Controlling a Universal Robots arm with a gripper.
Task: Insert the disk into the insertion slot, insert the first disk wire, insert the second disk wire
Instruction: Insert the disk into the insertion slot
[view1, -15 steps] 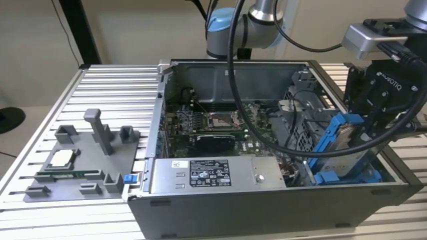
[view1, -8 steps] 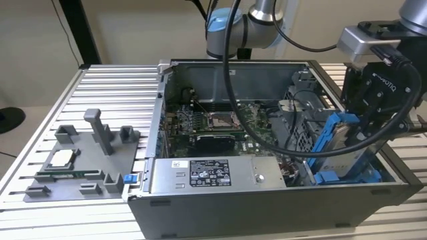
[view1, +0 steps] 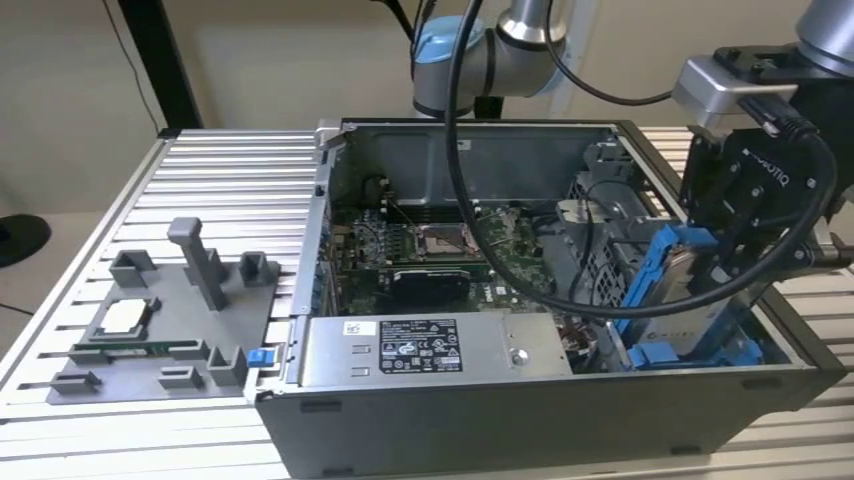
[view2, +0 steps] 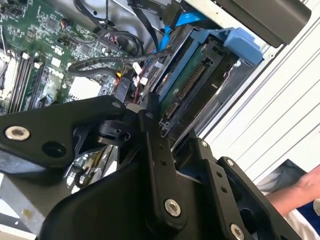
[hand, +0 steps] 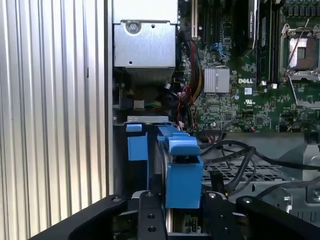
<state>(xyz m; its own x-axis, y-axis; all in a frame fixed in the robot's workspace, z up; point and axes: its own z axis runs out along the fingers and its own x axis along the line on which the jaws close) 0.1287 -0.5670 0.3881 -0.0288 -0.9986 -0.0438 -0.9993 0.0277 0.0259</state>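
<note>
The disk (view1: 678, 268), a flat silver-grey hard drive clipped in a bright blue plastic frame, stands tilted inside the open dark-grey computer case (view1: 534, 420), against the wall on the exterior view's right and close to the front corner. Its lower end sits down among the blue plastic bay brackets (view1: 694, 352). You have the black two-finger gripper (hand: 182, 202) pinching it, with one of the fingers (hand: 150, 220) on each side of the blue frame in the first wrist view.

In the second wrist view the disk's connector edge (view2: 192, 82) faces the camera; loose black wires (view2: 100, 65) lie over the green motherboard (view2: 50, 30) just beside it.

The case also holds a grey labelled power-supply box (view1: 420, 350) along its front wall; the motherboard covers the floor behind that.

On the slatted aluminium table (view1: 227, 170), by the case wall on the exterior view's left, a grey plastic fixture tray (view1: 134, 378) holds a square silver chip (view1: 123, 315) and a green memory stick (view1: 134, 349).

A person's arm (view2: 300, 192) shows beside the table.
</note>
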